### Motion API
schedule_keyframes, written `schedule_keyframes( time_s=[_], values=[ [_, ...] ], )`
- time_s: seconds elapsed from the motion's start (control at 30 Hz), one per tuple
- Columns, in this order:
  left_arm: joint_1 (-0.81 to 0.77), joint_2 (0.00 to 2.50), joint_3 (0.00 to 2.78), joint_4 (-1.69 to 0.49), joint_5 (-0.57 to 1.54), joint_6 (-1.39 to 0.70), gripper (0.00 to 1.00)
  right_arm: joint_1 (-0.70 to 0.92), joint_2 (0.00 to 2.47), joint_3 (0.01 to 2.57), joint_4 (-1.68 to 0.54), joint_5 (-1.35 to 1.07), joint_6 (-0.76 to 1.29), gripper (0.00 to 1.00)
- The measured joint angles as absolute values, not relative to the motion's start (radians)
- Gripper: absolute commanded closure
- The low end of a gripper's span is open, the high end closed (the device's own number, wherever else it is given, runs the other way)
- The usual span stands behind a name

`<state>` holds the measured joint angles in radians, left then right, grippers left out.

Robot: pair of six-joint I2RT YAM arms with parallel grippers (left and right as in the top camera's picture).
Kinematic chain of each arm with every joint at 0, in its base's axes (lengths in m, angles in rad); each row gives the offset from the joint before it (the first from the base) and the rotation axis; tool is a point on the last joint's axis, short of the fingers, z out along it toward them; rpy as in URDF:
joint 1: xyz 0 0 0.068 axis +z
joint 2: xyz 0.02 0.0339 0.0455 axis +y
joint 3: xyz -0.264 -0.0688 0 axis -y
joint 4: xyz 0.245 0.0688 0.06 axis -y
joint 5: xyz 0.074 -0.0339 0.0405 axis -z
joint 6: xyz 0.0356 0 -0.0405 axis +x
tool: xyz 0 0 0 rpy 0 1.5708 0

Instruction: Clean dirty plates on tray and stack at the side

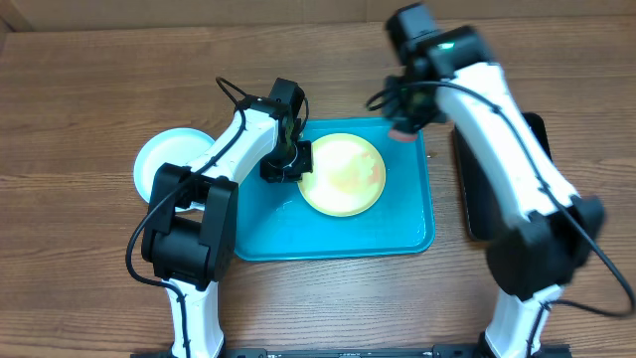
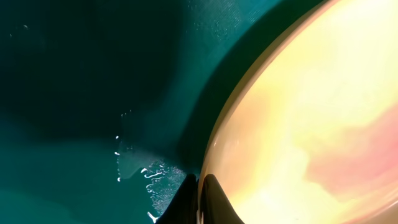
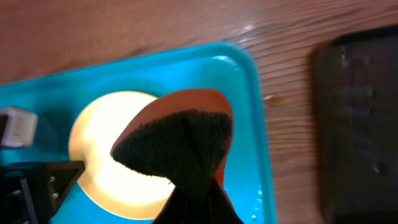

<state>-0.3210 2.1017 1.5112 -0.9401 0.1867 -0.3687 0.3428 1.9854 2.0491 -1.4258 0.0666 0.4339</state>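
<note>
A yellow-green plate (image 1: 343, 176) with faint orange smears lies on the teal tray (image 1: 328, 239). My left gripper (image 1: 294, 159) is shut on the plate's left rim; in the left wrist view the fingers (image 2: 200, 200) pinch the rim of the plate (image 2: 311, 124). My right gripper (image 1: 405, 121) hovers over the tray's back right corner, shut on an orange sponge with a dark scouring face (image 3: 180, 140) above the plate (image 3: 102, 149). A light blue plate (image 1: 164, 159) lies on the table left of the tray. A third plate is not in view.
A narrow black tray (image 1: 475, 189) lies to the right of the teal tray and also shows in the right wrist view (image 3: 360, 112). Wet droplets sit on the teal tray floor (image 2: 155, 177) beside the plate. The wooden table (image 1: 99, 80) surrounds both trays.
</note>
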Motion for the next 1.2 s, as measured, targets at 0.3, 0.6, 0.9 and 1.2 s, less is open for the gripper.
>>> schedule_keyframes(
  time_s=[0.3, 0.6, 0.9, 1.2],
  values=[
    [-0.321, 1.996, 1.505, -0.970, -0.003, -0.336, 0.96, 0.191, 1.906, 2.057, -1.460, 0.067, 0.434, 0.96],
    [-0.423, 1.779, 1.505, -1.008, -0.384, -0.332, 0.96, 0.148, 1.906, 2.057, -1.446, 0.067, 0.418, 0.96],
    [-0.670, 1.771, 1.504, -1.048, -0.800, -0.333, 0.96, 0.134, 1.906, 2.057, -1.443, 0.067, 0.417, 0.96],
    [-0.823, 1.771, 1.504, -1.052, -1.232, -0.333, 0.96, 0.133, 1.906, 2.057, -1.443, 0.067, 0.418, 0.96]
  ],
)
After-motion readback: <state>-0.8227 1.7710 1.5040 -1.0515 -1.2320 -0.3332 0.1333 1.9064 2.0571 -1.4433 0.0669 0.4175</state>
